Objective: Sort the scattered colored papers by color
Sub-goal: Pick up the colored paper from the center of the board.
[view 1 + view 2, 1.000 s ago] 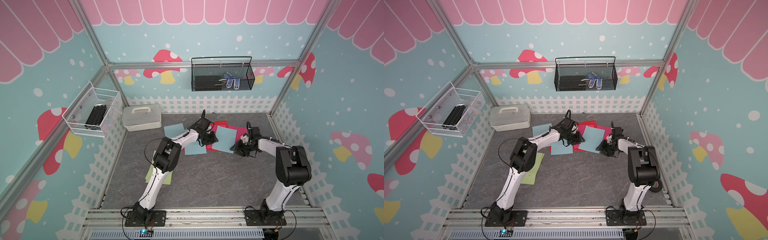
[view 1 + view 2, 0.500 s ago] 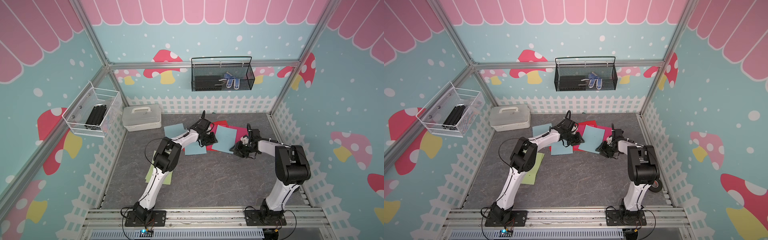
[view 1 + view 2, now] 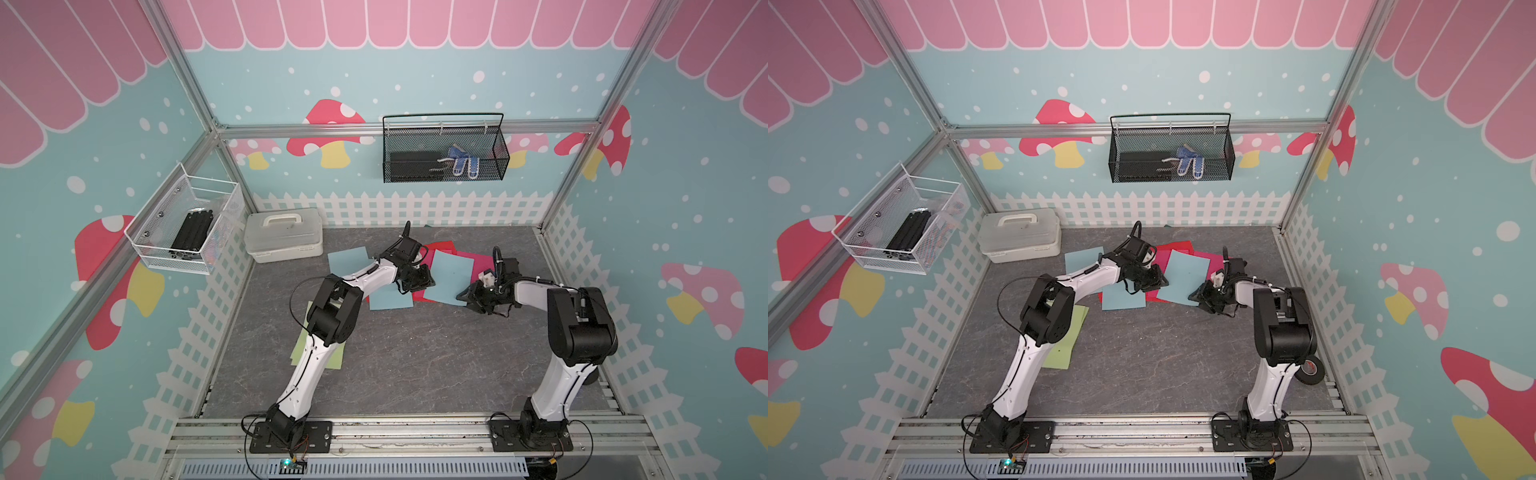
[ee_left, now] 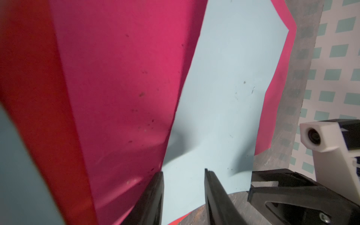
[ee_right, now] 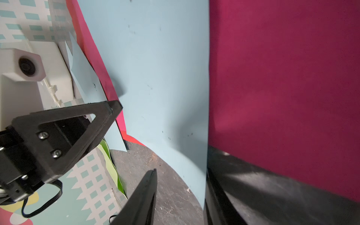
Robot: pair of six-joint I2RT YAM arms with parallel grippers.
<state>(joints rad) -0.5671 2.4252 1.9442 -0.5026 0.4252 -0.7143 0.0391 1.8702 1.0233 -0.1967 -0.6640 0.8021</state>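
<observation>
Roughly mid-sort, by my reading. The colored papers (image 3: pixel 1179 274) sit mostly in one overlapping heap toward the back edge of the worktop (image 3: pixel 415 365), about midway along it. The top light blue sheet (image 3: pixel 451 278) lies skewed over a magenta-pink sheet (image 3: pixel 482 270). A red sheet (image 3: pixel 440 247) pokes out behind, toward the back edge.

Left gripper (image 3: pixel 419 280): low at the side edge of the top light blue sheet that faces the worktop's left edge. In the left wrist view the jaws are part open with a clear gap and nothing clamped. Blue paper runs between the fingertips (image 4: pixel 156 191) and buckles slightly just ahead of them. Magenta-pink paper rises beside one finger; it looks curled, cause unclear.

Right gripper (image 3: pixel 467 297): at the same sheet's front corner, on the opposite side. In the right wrist view the jaws are likewise part open, with bare worktop in the gap. The blue corner curls up against one finger (image 5: pixel 218 185). No grip.

Judgement: both arms flank one sheet because flat paper on paper gives no purchase. Pinning one edge while the other works a corner up would peel it off the pink.

Elsewhere:
- The second light blue sheet (image 3: pixel 390 301) is at the heap's front, partly under the left forearm.
- The third light blue sheet (image 3: pixel 347 259) lies just beside the white lidded box (image 3: pixel 284 241), near the back left corner.
- The light green sheets (image 3: pixel 338 357) lie nearer the left edge, under the left arm. Likely a started pile.

Blues not yet gathered.
</observation>
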